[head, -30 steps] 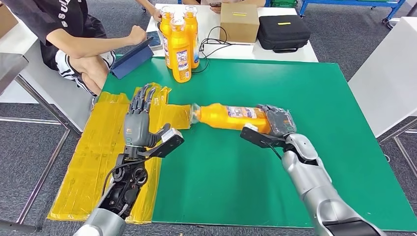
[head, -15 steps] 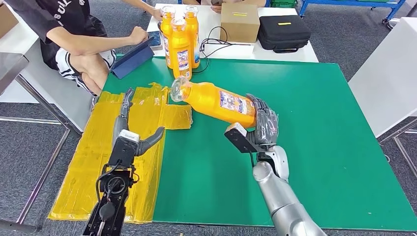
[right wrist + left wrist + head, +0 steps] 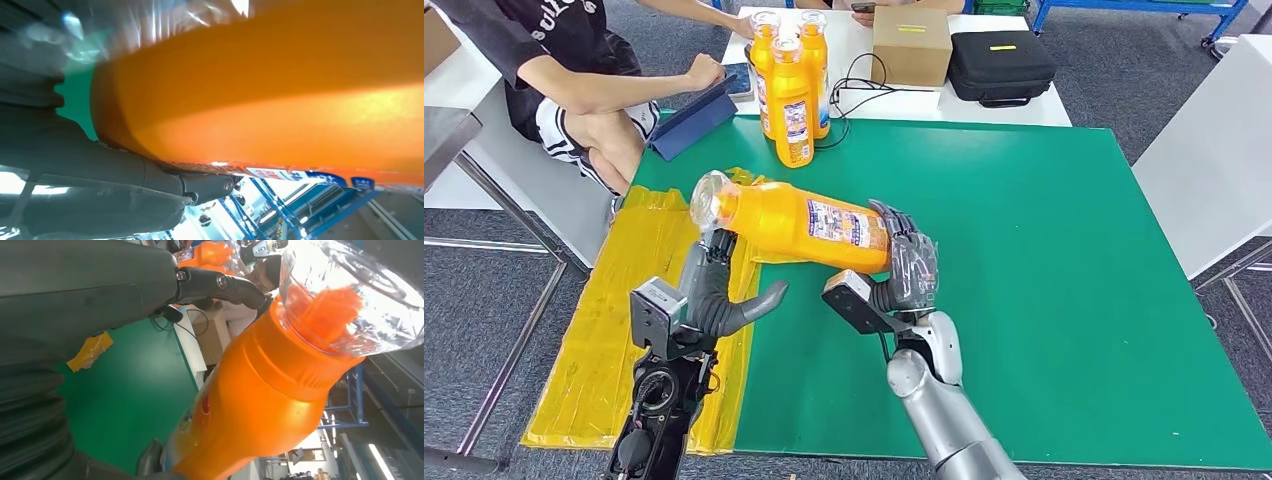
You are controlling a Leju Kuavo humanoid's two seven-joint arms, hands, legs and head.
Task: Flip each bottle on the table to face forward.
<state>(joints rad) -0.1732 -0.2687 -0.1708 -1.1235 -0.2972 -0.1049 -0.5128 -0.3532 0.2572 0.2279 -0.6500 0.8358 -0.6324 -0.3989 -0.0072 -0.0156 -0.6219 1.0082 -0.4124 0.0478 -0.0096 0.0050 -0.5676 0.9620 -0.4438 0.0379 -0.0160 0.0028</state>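
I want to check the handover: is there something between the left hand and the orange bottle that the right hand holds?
Nothing visible. The left hand is just under the neck of the orange bottle, which the right hand grips at its base.

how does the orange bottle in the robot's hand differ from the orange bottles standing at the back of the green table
The held orange bottle lies tilted on its side in the air, gripped at its base by the right hand; the standing orange bottles are upright, untouched, clustered at the green table's far edge. The held one's clear cap points toward the left hand. All share orange bodies, clear caps and labels.
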